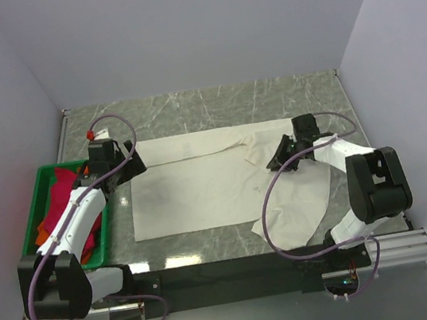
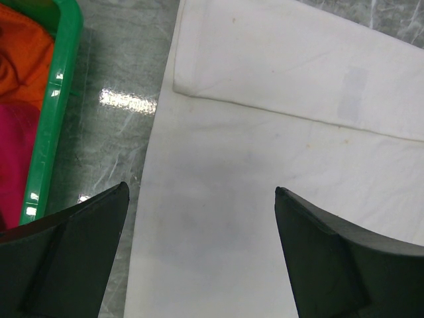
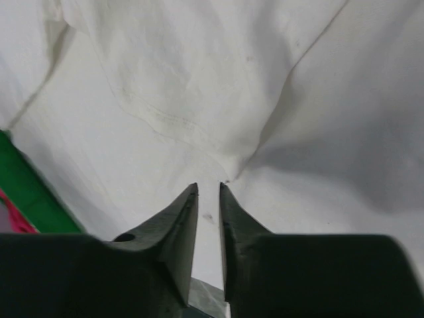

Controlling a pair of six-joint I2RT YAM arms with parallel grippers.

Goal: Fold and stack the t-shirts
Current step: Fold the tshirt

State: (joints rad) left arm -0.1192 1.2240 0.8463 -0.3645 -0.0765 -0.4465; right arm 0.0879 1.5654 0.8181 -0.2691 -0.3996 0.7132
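A large cream t-shirt (image 1: 193, 187) lies spread on the marble table, its top edge folded over and its right part rumpled. My left gripper (image 1: 129, 160) is open and empty, hovering above the shirt's left edge (image 2: 199, 232). My right gripper (image 1: 277, 162) is nearly closed, with a pucker of the cream cloth (image 3: 199, 79) gathered at its tips (image 3: 209, 185) and cloth showing in the narrow gap. The crimson-pink shirt (image 1: 62, 195) and the orange shirt (image 1: 41, 232) lie crumpled in the green crate.
The green plastic crate (image 1: 40, 182) stands at the table's left edge, close to my left arm; its rim shows in the left wrist view (image 2: 56, 99). Walls close in the table at the back and sides. Bare marble (image 1: 213, 104) lies behind the shirt.
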